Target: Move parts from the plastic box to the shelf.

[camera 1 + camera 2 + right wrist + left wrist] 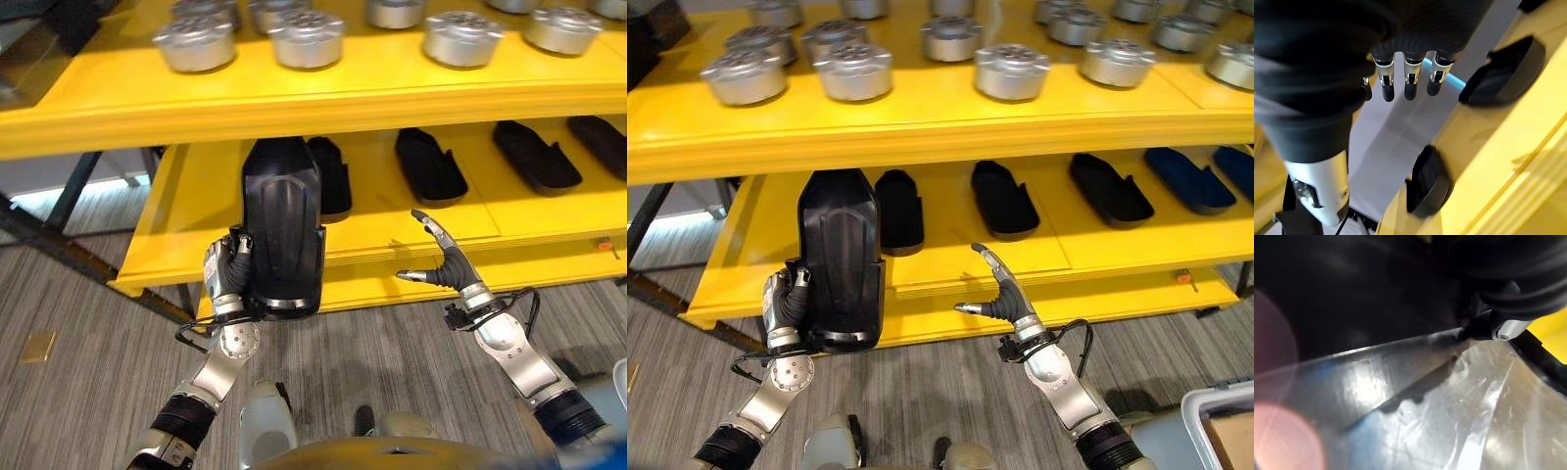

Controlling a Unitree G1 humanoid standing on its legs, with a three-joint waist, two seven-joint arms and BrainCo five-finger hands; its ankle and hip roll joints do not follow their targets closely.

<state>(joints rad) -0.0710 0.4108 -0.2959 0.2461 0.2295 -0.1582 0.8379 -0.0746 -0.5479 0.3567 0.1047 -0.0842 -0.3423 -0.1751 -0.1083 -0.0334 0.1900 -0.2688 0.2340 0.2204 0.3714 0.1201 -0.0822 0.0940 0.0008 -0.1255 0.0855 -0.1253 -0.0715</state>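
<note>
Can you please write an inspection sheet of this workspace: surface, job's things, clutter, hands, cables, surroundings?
Surface: yellow shelf, upper and lower boards.
Job's things: large black part held upright at the lower board's front edge; flat black parts lie in a row on the lower board; round silver parts stand on the upper board.
Clutter: small tan piece on the floor.
Hands: left hand grips the large black part's side; right hand open, apart from the part, holding nothing.
Cables: black cables loop at both wrists.
Surroundings: grey striped floor; plastic box corner at lower right.
</note>
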